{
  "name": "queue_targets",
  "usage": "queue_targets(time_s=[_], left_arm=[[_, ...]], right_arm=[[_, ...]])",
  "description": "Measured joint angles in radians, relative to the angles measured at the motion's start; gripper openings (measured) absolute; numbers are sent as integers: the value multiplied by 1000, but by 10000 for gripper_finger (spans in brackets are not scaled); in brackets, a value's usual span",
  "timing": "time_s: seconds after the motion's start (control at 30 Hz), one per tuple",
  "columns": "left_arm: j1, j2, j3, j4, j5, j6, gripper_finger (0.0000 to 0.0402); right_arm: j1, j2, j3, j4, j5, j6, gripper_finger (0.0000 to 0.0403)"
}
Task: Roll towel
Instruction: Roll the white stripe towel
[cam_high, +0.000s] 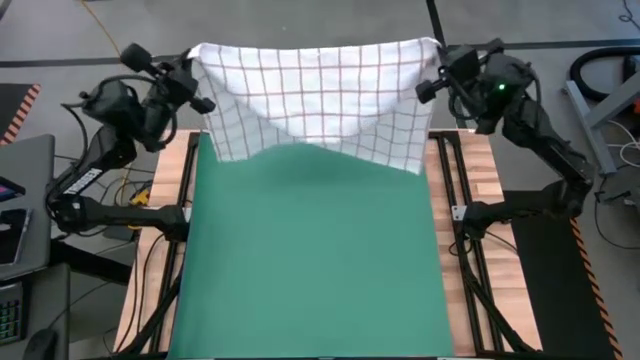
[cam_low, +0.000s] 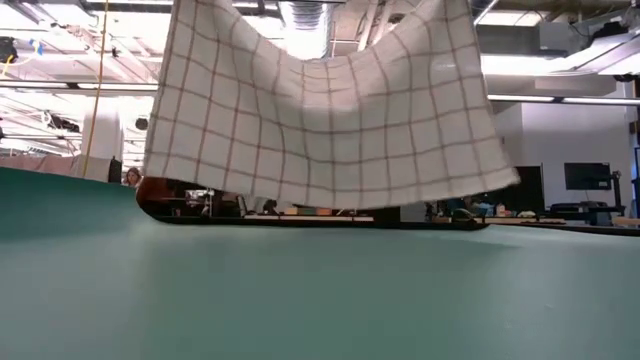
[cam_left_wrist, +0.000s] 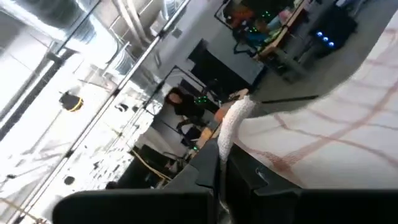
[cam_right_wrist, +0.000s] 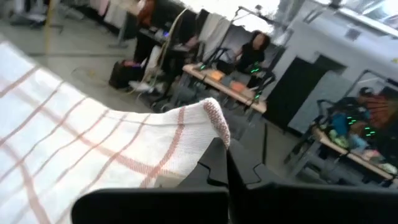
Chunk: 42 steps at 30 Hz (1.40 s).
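Observation:
The towel (cam_high: 315, 100), white with a red grid, hangs in the air over the far end of the green mat (cam_high: 310, 260), held by its two upper corners. Its top edge sags between them. In the low view the towel (cam_low: 320, 110) hangs clear of the mat (cam_low: 300, 290). My left gripper (cam_high: 197, 62) is shut on the towel's upper left corner. My right gripper (cam_high: 435, 58) is shut on its upper right corner. My left gripper pinches the towel's upper left corner (cam_left_wrist: 231, 127) between its two fingers; a bunched tip sticks out past them. The towel hangs below, lifted clear of the mat. My right gripper pinches the towel's upper right corner (cam_right_wrist: 211, 121) between its two fingers, the hemmed tip sticking out past them. The towel hangs below, lifted clear, its top edge slack toward the other gripper.
The green mat covers most of the wooden table (cam_high: 470, 200) between the two arm bases. A person (cam_right_wrist: 252, 50) sits at a bench in the room behind.

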Motion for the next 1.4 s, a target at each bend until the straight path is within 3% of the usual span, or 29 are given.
queue_targets(time_s=[0.13, 0.4, 0.57, 0.8, 0.97, 1.23, 1.4], left_arm=[[-29, -41, 0, -171, 43, -178, 0], [-102, -76, 0, -787, 449, -673, 0], [-198, -78, -70, -998, 607, -861, 0], [-378, -72, -228, -1019, 830, -1050, 0], [-522, -47, -345, -986, 892, -1139, 0], [-672, 18, -438, -867, 921, -1197, 4], [-690, 45, -435, -836, 1033, -1266, 40]], right_arm=[[60, -13, 1, -182, -1, 86, 3], [289, -2, 1, -637, -16, 449, 3], [492, 6, -57, -771, -88, 694, 3], [757, 8, -278, -797, -141, 1002, 3], [899, 9, -431, -702, -139, 1123, 3], [1011, 9, -583, -569, -138, 1219, 3], [1049, 8, -614, -555, -142, 1253, 3]])
